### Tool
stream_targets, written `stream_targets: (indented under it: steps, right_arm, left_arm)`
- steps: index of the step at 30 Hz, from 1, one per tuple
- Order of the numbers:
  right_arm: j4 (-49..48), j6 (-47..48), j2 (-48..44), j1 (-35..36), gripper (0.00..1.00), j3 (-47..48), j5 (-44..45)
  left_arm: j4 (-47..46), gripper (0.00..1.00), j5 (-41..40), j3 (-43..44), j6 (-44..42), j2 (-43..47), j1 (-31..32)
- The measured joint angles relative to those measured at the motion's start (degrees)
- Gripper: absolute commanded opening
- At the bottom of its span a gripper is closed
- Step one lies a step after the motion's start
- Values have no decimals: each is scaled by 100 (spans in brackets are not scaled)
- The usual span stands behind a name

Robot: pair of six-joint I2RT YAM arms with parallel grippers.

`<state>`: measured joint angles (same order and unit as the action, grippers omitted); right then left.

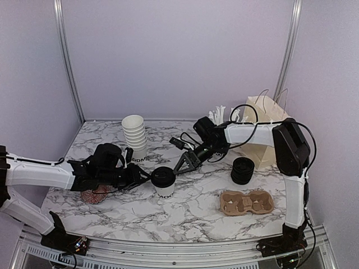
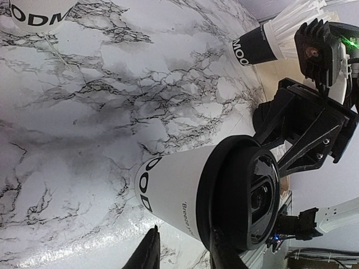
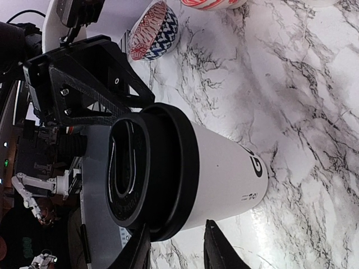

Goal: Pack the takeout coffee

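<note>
Lidded coffee cup (image 1: 164,182) standing upright mid-table (image 1: 196,213), sitting between both end effectors. Left end effector (image 1: 145,175) reaching in from left, right end effector (image 1: 182,164) from upper right, both tips sitting at black lid (image 1: 163,175). Wrist views showing fingers (image 3: 216,246) straddling lid rim, jaws parted; cannot tell if either is gripping. Only top view showing cardboard cup carrier (image 1: 245,202) lying well apart, front right.
</note>
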<state>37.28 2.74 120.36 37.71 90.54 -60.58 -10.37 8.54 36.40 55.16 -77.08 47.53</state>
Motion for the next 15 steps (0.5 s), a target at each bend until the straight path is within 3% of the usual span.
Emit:
stream_targets:
  steps: [8, 15]
  right_arm:
    - [52, 33, 2, -4, 31, 0, 2]
    - [114, 42, 7, -28, 30, -7, 129]
  left_arm:
    - [-236, 31, 149, 39, 2, -190, -9]
    - [-474, 25, 205, 39, 87, -350, -9]
